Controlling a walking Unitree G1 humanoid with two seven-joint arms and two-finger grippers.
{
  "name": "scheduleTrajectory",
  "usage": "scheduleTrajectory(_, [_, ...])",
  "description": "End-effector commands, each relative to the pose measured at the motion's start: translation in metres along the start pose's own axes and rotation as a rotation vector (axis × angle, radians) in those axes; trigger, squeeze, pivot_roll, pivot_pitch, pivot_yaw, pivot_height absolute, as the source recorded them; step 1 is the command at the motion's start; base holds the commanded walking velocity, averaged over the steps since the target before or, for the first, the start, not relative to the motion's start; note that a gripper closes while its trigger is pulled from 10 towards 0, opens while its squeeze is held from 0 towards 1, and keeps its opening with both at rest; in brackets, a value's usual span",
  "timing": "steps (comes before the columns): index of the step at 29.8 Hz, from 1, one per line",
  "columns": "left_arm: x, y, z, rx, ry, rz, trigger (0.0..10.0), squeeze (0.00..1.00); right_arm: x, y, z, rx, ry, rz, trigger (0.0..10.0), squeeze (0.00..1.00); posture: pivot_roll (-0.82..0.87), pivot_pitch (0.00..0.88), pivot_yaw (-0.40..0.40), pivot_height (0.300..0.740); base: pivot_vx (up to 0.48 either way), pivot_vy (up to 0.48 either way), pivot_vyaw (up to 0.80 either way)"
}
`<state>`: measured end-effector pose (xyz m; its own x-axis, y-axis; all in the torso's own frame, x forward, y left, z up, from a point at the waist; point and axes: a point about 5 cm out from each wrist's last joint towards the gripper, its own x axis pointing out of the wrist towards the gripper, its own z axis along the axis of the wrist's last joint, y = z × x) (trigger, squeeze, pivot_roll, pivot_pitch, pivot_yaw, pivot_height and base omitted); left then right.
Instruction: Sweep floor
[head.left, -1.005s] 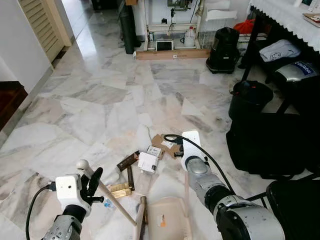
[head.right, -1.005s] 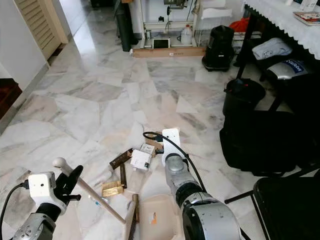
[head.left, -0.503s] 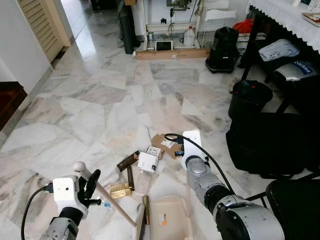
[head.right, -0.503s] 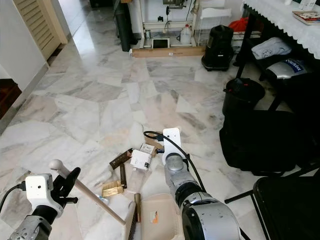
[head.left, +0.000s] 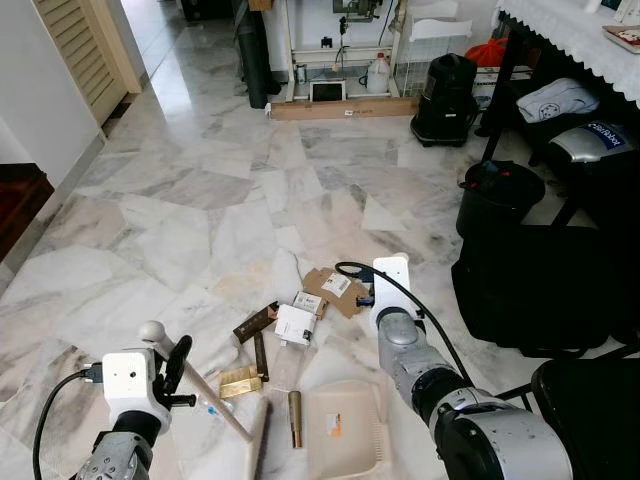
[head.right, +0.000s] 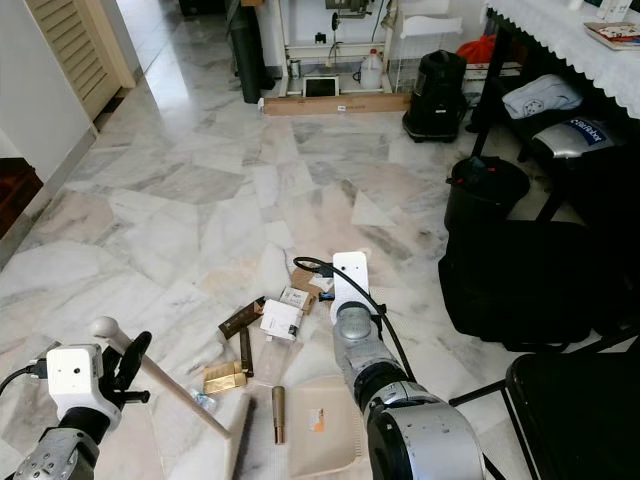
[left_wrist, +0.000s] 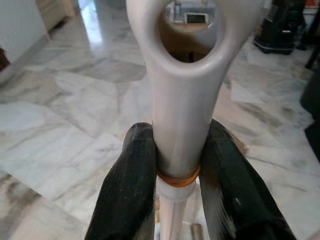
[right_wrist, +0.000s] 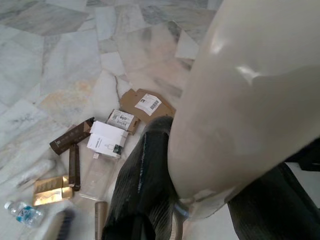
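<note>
On the marble floor (head.left: 180, 190), your sweep is underway.
Left gripper (left_wrist: 175, 170) pinches the broom handle (head.left: 195, 380); right gripper (right_wrist: 200, 200) clamps the dustpan (head.left: 345, 428) handle.

The two head views look forward and down at the marble floor (head.left: 200, 190) from standing height, sharing nearly all of it. Each wrist view looks very closely along its own fingers, and the right one shares the scattered boxes (right_wrist: 107, 140) with the head views.

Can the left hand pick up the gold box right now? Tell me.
Probably not. The left hand is shut on the broom handle, so it has no free grip, though the gold box lies close by on the floor.
</note>
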<state>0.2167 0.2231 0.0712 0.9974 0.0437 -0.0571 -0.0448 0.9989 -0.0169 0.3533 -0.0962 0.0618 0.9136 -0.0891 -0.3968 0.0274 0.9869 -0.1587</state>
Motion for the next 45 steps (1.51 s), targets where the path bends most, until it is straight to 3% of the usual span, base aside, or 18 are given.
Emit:
scheduleTrajectory(1, [0.001,0.006,0.007,0.036,-0.032,0.022,10.0,0.00,0.001,0.004,0.012,0.007,-0.042,0.008,10.0,0.00,0.07,0.063,0.054,0.740,0.000,0.000,0.00])
scheduleTrajectory(27, [0.042,-0.001,0.016,0.049,-0.106,0.088,10.0,0.00,-0.001,0.003,-0.004,0.033,0.024,0.034,10.0,0.00,0.05,0.125,0.064,0.740,0.000,0.000,0.00])
scheduleTrajectory(32, [0.049,-0.004,0.005,0.133,-0.058,0.041,10.0,0.00,0.000,-0.001,-0.003,0.026,0.019,0.024,10.0,0.00,0.02,0.157,0.073,0.740,0.000,0.000,0.00])
scheduleTrajectory(38, [0.051,-0.001,-0.020,0.092,0.037,0.041,10.0,0.00,0.002,-0.008,-0.001,0.024,0.006,0.011,10.0,0.00,-0.05,0.196,0.079,0.740,0.000,0.000,0.00])
scheduleTrajectory(45, [0.054,-0.001,-0.029,0.026,0.064,0.043,10.0,0.00,0.003,-0.013,0.000,0.024,0.000,0.002,10.0,0.00,-0.07,0.206,0.085,0.740,0.000,0.000,0.00])
